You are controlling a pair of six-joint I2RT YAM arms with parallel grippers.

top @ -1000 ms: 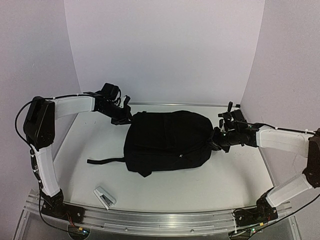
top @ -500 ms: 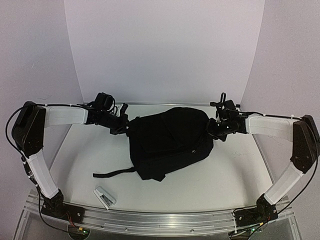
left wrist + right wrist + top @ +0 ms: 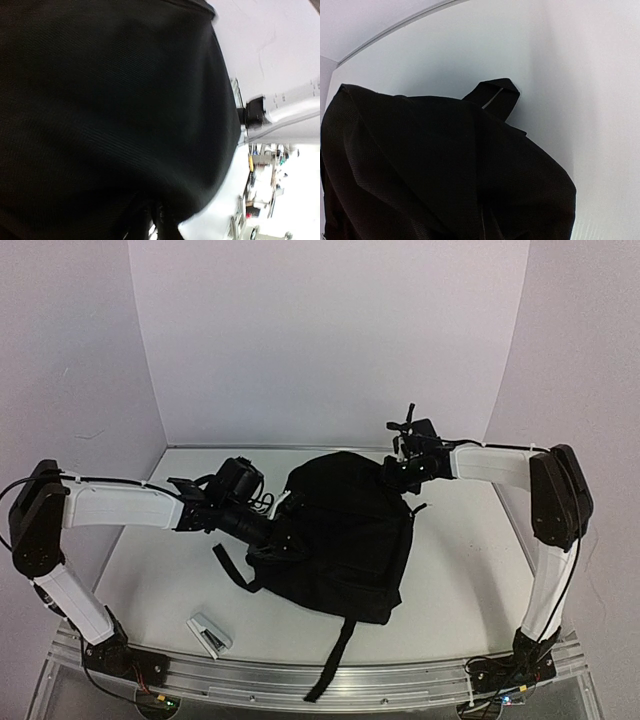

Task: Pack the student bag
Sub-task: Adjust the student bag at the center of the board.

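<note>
Where the two arms meet over the middle of the white table, the student bag lies as a large black mound. Its narrow top points toward 1 o'clock and its wide base toward 6 o'clock. One webbing strap trails from the base at 6 o'clock and hangs over the table's near edge. The left gripper presses into the bag's side at 9 o'clock. Its jaws are buried in black fabric, so their gap and any hold cannot be told. The right gripper sits against the bag's top at 1 o'clock, jaws likewise hidden. Its wrist camera shows dark fabric and a small carry loop. A small white and grey object lies at 7 o'clock, well apart from the bag.
</note>
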